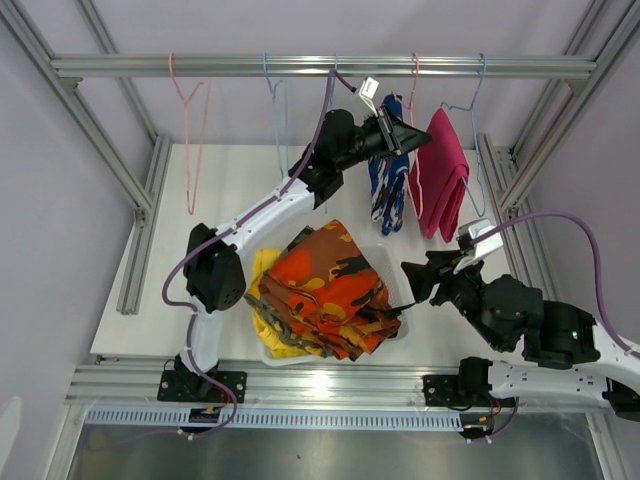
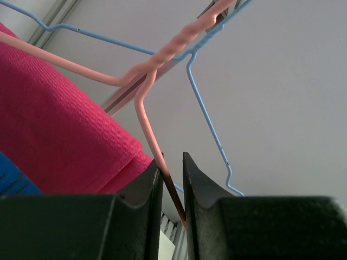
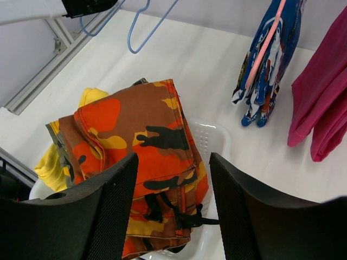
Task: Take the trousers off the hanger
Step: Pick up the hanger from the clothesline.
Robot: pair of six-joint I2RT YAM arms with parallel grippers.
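**A:** Top view first. The left gripper (image 1: 415, 138) is up by the rail (image 1: 200, 66), at about one o'clock over the table (image 1: 230, 180).

**B:** And its wrist camera is right in there! The fingers (image 2: 143, 189) are drawn close, with the wire of the pink hanger (image 2: 142, 103) running down the narrow slot between them. Whether they bite it or merely bracket it, I can't tell.

**A:** The blue hanger (image 2: 203, 108) crosses just beside it, at two o'clock of the fingertips and outside the jaws.

**B:** What's on those wires?

**A:** The blue-white-red trousers (image 1: 388, 185) drape over the pink one. The magenta trousers (image 1: 443, 175) hang just beside them at three o'clock, on blue wire. Both pairs hang below the rail.

**B:** And the others?

**A:** They're down at six o'clock on the table, piled in the white basket (image 3: 211, 142). The orange-black trousers (image 1: 330, 285) lie on top and the yellow trousers (image 1: 262, 300) poke out at the pile's nine o'clock. An edge of the camouflage trousers (image 1: 280, 325) shows at seven.

**B:** Now the right gripper (image 1: 410, 283).

**A:** It sits at the basket's three o'clock, jaws spread wide with nothing between them. Its wrist view looks down through the gap onto the orange-black pair.
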